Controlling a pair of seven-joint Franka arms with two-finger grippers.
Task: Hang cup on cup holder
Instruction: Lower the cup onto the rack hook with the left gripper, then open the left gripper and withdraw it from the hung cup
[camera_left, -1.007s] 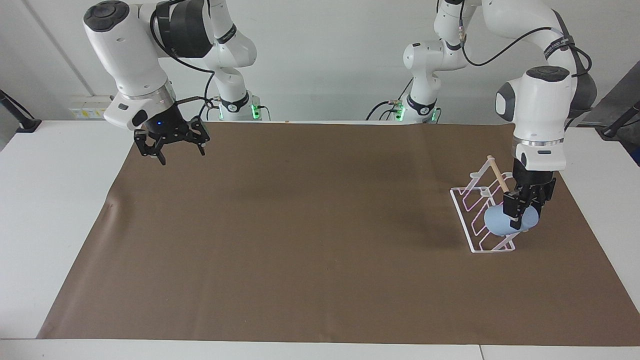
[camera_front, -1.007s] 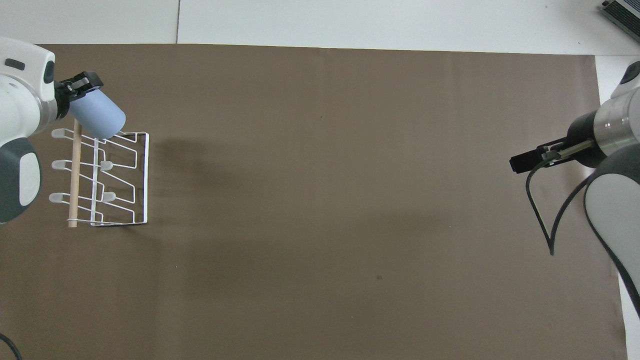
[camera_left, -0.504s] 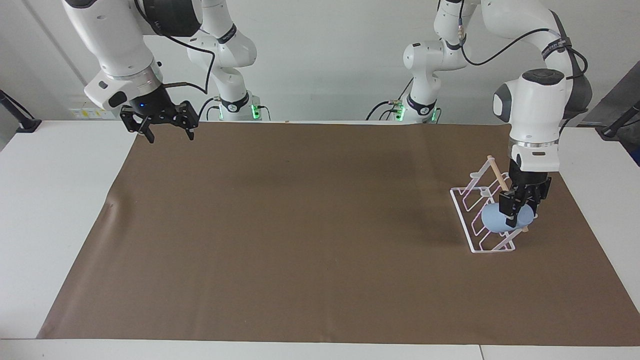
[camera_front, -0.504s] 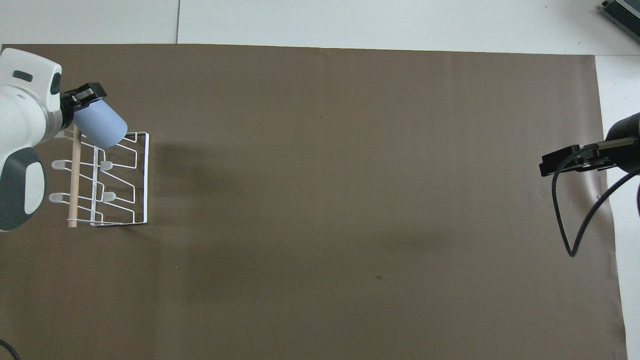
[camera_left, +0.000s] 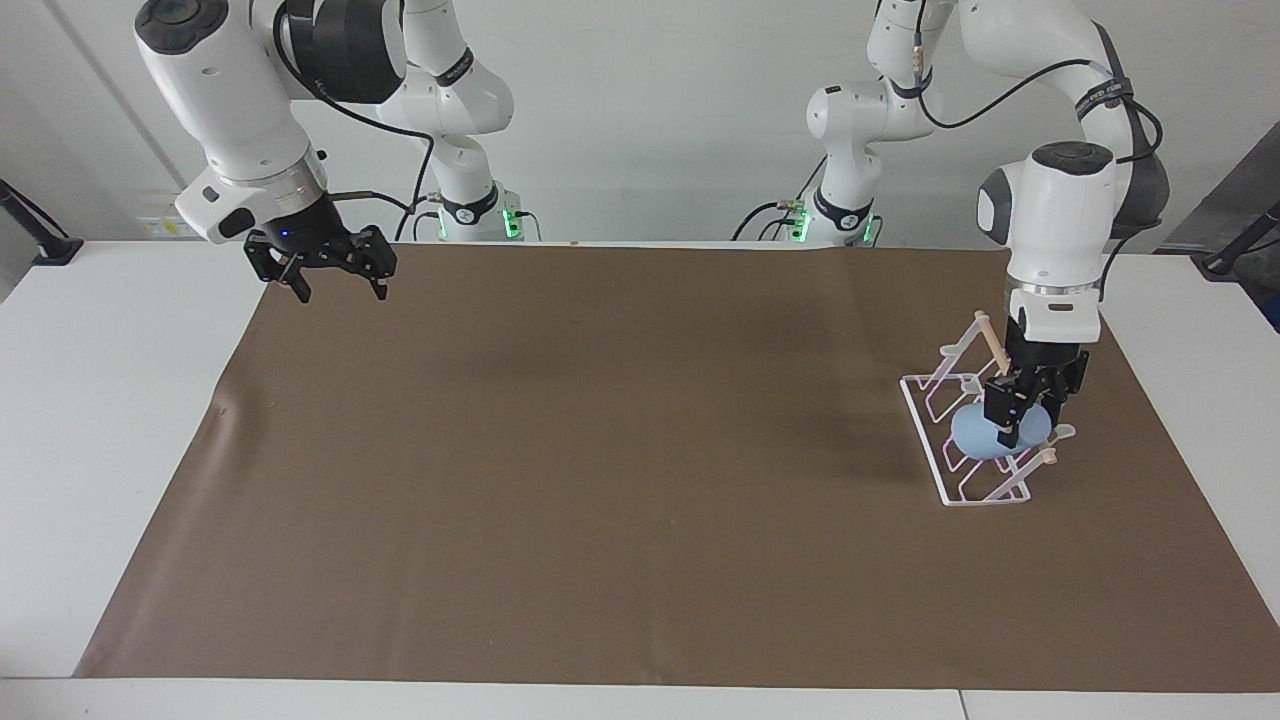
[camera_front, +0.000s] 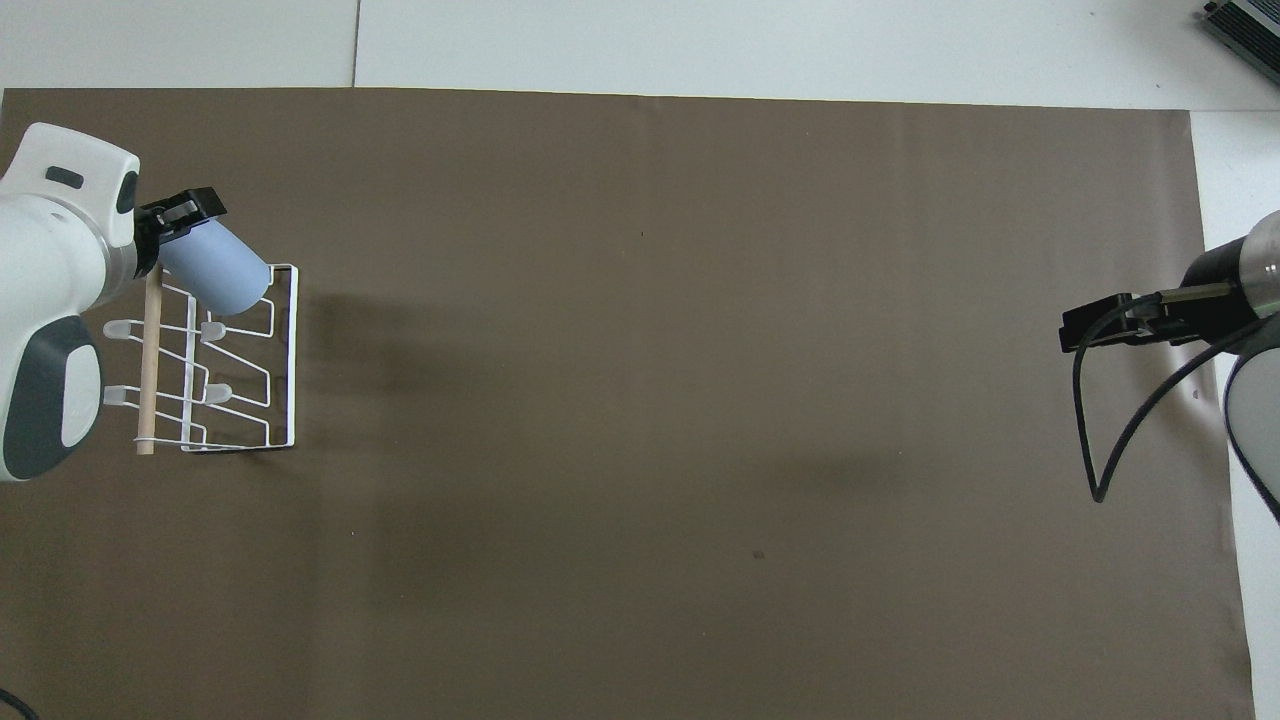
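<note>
Cup (camera_left: 985, 432) sits tilted on the cup holder (camera_left: 945, 480); my left hand (camera_left: 1012, 418) is apparently loosening around it. I should release fully, then lift straight clear. Right hand (camera_left: 333, 283) waits, spread.

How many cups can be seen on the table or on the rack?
1. The light-blue cup is at the cup holder, on its end farthest from the robots, with the left gripper at it. None seems hidden.

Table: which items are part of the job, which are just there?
Job:
- cup, on the rack's prongs
- rack
- left gripper, at the cup

Just there:
- brown mat
- right gripper, waiting over the mat's edge
</note>
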